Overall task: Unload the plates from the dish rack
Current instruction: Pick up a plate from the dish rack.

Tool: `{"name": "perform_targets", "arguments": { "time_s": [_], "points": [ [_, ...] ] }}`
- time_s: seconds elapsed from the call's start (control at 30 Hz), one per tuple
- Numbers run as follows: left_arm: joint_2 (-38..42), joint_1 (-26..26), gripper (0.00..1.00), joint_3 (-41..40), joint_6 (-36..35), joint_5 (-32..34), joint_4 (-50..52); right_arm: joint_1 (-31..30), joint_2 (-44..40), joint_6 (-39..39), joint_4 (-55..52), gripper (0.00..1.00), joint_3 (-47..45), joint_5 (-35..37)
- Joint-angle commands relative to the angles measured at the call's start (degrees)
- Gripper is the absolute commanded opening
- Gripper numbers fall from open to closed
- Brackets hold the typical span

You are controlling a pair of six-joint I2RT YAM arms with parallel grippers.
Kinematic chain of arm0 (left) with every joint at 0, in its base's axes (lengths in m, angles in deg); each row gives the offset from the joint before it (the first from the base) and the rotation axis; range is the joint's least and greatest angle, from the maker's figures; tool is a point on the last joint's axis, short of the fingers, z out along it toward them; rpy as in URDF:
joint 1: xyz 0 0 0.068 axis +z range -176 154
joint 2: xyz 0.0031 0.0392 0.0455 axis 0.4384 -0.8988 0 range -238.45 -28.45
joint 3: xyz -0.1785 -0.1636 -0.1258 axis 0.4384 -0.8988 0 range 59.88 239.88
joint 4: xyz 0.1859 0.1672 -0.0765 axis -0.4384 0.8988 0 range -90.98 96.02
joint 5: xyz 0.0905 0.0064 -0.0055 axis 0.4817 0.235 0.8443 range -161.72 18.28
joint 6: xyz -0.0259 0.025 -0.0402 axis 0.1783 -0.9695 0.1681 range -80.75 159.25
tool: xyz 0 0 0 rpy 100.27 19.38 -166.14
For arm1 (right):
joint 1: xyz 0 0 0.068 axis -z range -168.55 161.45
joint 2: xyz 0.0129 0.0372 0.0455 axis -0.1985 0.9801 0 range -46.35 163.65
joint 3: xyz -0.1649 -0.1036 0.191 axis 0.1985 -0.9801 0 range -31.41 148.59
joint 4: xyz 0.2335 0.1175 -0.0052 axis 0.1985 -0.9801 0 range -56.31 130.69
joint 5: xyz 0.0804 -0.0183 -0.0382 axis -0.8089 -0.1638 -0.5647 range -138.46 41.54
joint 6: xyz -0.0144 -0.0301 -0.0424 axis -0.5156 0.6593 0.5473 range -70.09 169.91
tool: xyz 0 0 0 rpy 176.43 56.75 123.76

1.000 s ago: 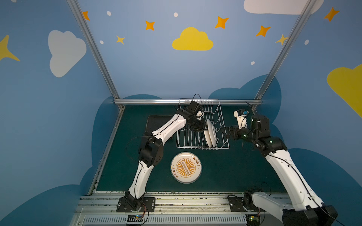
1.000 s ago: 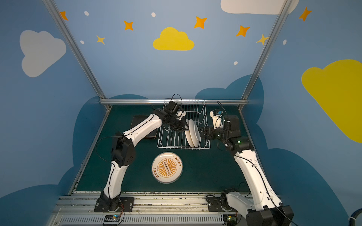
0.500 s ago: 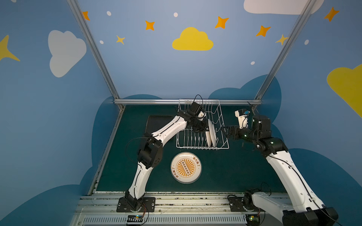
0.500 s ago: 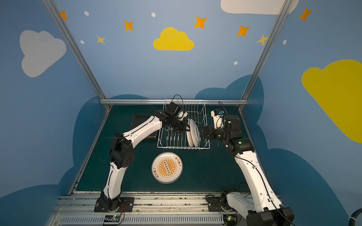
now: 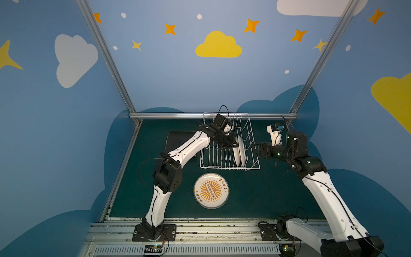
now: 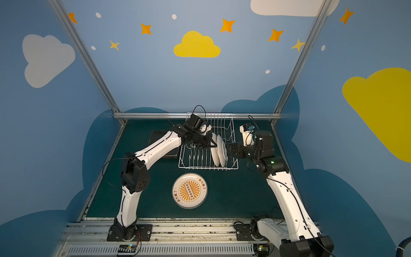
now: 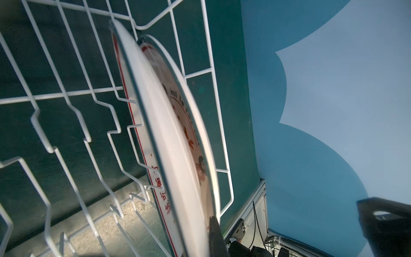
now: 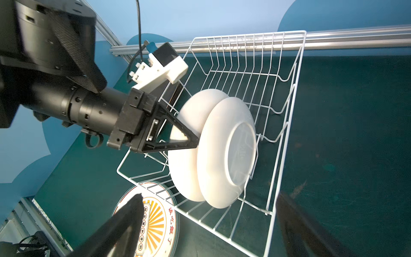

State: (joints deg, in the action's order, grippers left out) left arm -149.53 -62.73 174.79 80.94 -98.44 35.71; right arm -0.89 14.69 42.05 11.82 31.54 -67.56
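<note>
Left hand (image 8: pixel 196 142) has just clamped shut on the rim of the nearer white plate (image 8: pixel 184 160), which stands on edge in the dish rack (image 5: pixel 213 155). Judging by that grip, the lift-out can begin. Close against it on the right, a second plate (image 8: pixel 226 155) shows a smooth, glossy round back with a raised foot ring. The rack's thin white wire keeps both plates upright. Right hand (image 5: pixel 255 150) hangs wide open, holding nothing, just outside the rack's sloped side.
</note>
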Motion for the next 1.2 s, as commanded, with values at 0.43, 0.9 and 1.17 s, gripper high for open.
{"name": "perform_targets", "arguments": {
  "time_s": [0.43,0.9,1.17],
  "points": [
    [7.46,2.00,0.03,-0.97,1.35,1.51,-0.97,0.41,-0.56,-1.43,1.62,0.92,0.59,-0.42],
    [12.93,3.67,0.03,-5.93,3.17,1.84,-4.36,0.39,-0.56,-2.47,2.03,0.92,0.24,-0.61],
    [16.23,5.13,0.03,-11.17,4.77,1.16,-9.39,0.39,-0.59,-3.28,2.66,0.92,-0.19,-1.00]
  ]
}}
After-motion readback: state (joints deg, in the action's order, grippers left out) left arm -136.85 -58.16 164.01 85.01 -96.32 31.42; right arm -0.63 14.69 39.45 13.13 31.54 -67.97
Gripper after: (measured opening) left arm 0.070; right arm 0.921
